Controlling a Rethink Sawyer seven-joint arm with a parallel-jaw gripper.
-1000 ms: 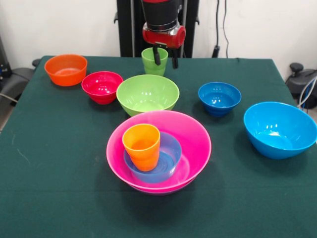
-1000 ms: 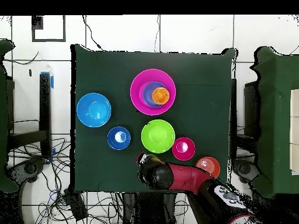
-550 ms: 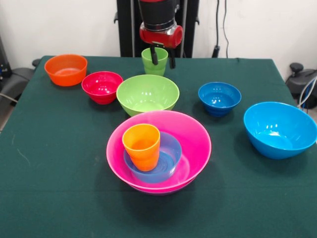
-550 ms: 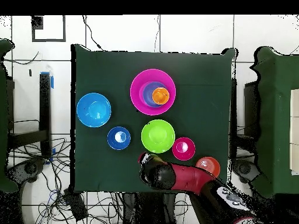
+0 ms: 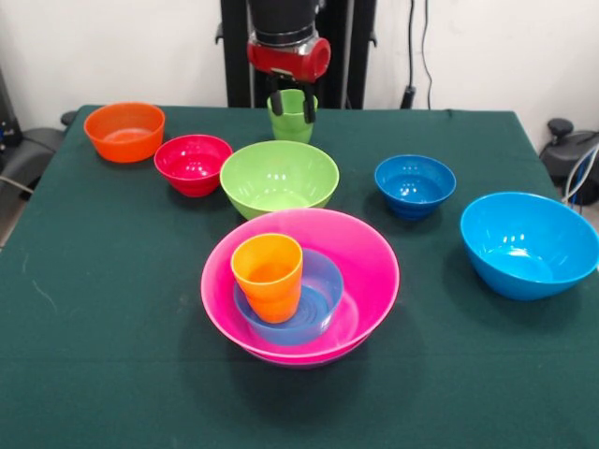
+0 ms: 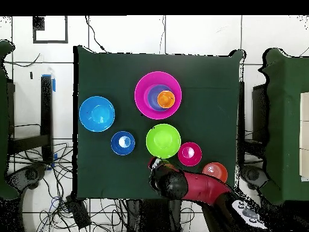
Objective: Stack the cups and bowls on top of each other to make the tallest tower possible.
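From the front, the orange cup [image 5: 268, 275] stood in a light-blue bowl [image 5: 314, 304] nested inside the pink bowl [image 5: 365, 253] mid-table; the gripper [image 5: 293, 105] straddled the green cup's [image 5: 290, 122] rim, its grip impossible to judge. From above, the arm [image 6: 193, 186] hid that cup beside the lime bowl [image 6: 163, 141].

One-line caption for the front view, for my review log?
Gripper straddles the light green cup; orange cup sits nested in the pink bowl.

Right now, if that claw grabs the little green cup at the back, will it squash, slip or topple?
The light green cup looks like stiff, light plastic, so it probably won't squash. Its glossy sides might slip. Being taller than wide, it could tip if nudged.
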